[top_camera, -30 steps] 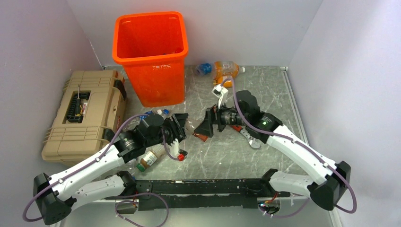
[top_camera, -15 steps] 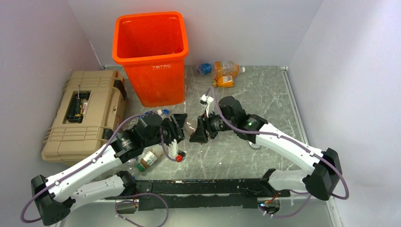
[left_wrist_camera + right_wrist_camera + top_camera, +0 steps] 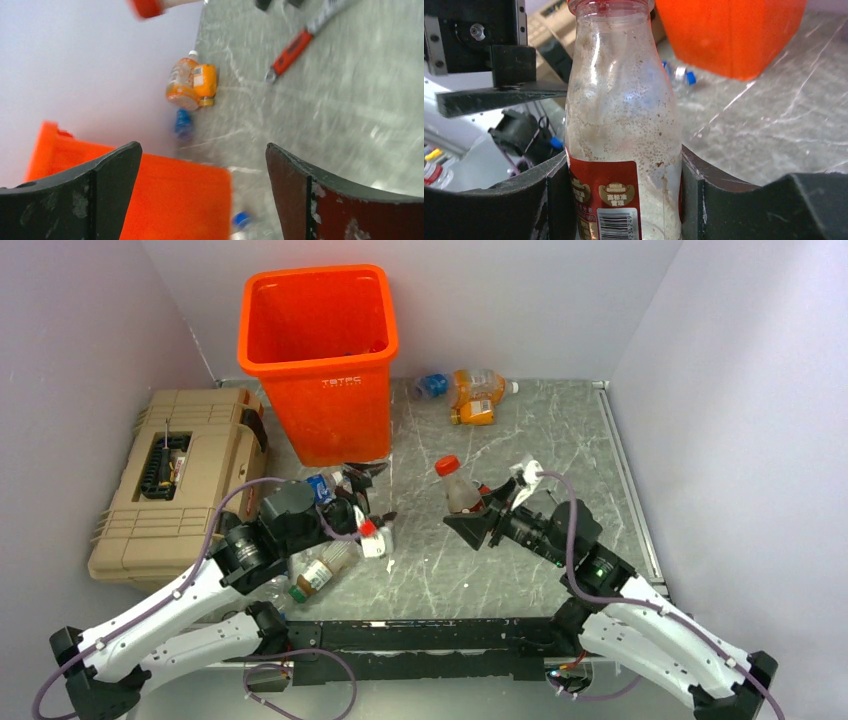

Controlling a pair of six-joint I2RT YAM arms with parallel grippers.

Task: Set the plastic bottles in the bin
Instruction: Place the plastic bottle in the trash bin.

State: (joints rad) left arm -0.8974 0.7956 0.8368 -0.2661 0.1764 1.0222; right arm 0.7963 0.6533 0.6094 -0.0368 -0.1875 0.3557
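Right wrist view: my right gripper clamps a clear red-capped bottle around its labelled body, seemingly off the table. The bin stands well apart, far-left. Next, I judge, comes my left gripper to the bottle's cap end. My left gripper gapes wide, empty.

**Bin far left, bottles before and beside it**

The bin stands at the far left of the tabletop. The toolbox case lies left of it and nearer. Right of the bin, along the far edge, the far bottles lie side by side. The near bottles lie before the bin, around the left hand. Right of them, the right hand grips the held bottle, cap uppermost.
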